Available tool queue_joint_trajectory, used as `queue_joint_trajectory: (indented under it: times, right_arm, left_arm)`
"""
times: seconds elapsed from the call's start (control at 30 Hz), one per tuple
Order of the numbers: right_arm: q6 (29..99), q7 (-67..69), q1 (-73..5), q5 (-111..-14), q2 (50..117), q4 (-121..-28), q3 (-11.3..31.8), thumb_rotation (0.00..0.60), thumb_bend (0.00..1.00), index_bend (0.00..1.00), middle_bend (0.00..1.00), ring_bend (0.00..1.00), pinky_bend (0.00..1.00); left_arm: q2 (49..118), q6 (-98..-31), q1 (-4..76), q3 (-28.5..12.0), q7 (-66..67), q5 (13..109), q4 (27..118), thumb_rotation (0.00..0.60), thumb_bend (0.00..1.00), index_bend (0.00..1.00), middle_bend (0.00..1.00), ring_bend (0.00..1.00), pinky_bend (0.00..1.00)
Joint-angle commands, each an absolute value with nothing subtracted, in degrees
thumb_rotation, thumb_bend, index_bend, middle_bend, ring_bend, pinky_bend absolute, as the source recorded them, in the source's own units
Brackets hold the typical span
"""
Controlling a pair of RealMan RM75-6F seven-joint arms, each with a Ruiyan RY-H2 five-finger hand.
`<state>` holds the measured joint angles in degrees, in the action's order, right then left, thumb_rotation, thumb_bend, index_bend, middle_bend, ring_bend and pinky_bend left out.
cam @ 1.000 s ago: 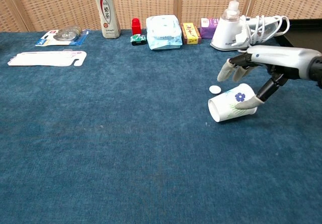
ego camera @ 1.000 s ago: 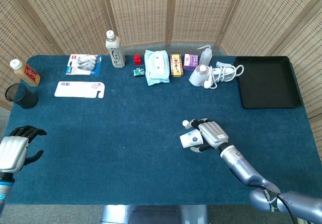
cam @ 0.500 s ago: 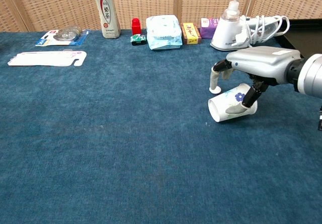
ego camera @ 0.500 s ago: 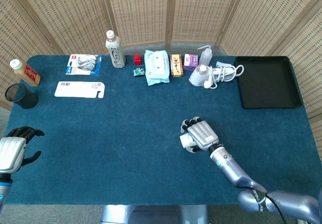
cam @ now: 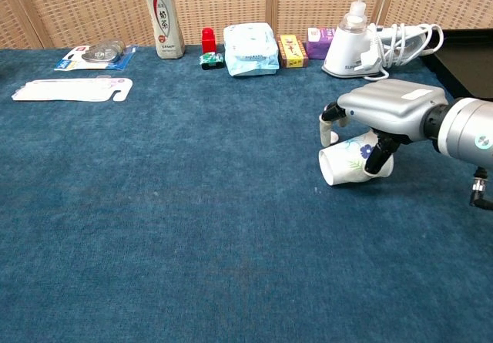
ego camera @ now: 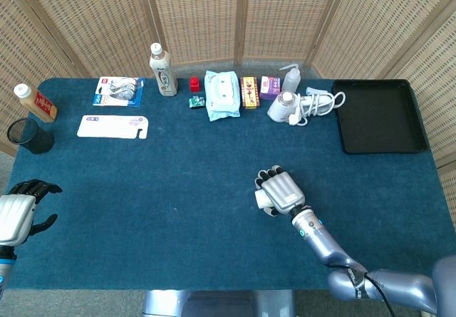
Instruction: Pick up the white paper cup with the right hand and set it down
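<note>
The white paper cup (cam: 345, 166) with a blue flower print lies on its side on the blue table (cam: 192, 227), its mouth facing left. My right hand (cam: 385, 105) lies over it, thumb pressed on the near side and fingers curled down over the far side by the rim. In the head view the right hand (ego camera: 280, 191) covers most of the cup (ego camera: 261, 198), leaving only a white edge visible. My left hand (ego camera: 18, 214) hovers at the table's near left corner, fingers apart and holding nothing.
Along the far edge stand a white bottle (ego camera: 163, 71), a wipes pack (ego camera: 221, 95), small boxes, a spray bottle (cam: 350, 31) and a corded white appliance (ego camera: 303, 105). A black tray (ego camera: 377, 115) sits far right. A black cup (ego camera: 28, 136) and a brown bottle (ego camera: 35, 103) stand far left.
My right hand has moved left and lowered over the cup, its fingers staying about as open as before. The cup has stayed where it was. The left hand has hardly moved.
</note>
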<state>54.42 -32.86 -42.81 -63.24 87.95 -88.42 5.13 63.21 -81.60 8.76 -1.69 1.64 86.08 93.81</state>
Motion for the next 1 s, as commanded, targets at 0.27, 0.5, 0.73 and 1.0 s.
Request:
queue_joint_trajectory:
  times: [0.27,0.5,0.73,1.0]
  right_arm:
    - [54.6,-34.5,-43.5,-63.0,89.5,-87.4,5.0,0.518,0.27,0.39,0.27,0.28,0.18]
    - [55.5,-33.7,-43.2,-62.6,90.1,-87.1,5.6,0.519,0.27,0.46,0.29,0.3,0.18]
    - [55.7,-25.0,-42.0,-61.4,88.0,-90.3,9.3,0.517,0.27,0.46,0.3,0.3,0.18]
    - [52.7,-6.1,-40.8,-61.0,86.6,-90.9,15.0,0.519,0.27,0.46,0.3,0.31,0.18]
  left_arm:
    - [63.3,-81.3,8.7,-1.6,1.4,85.9,93.5,0.6,0.2,0.37,0.41,0.27,0.26]
    - [63.4,-81.4,8.5,-1.6,0.8,85.7,92.9,0.6,0.2,0.37,0.41,0.27,0.26]
    - [63.5,-81.3,8.6,-1.7,0.7,85.7,92.7,0.6,0.2,0.37,0.41,0.27,0.26]
    - [63.3,-81.4,8.6,-1.8,1.2,85.8,93.1,0.6,0.2,0.37,0.41,0.27,0.26]
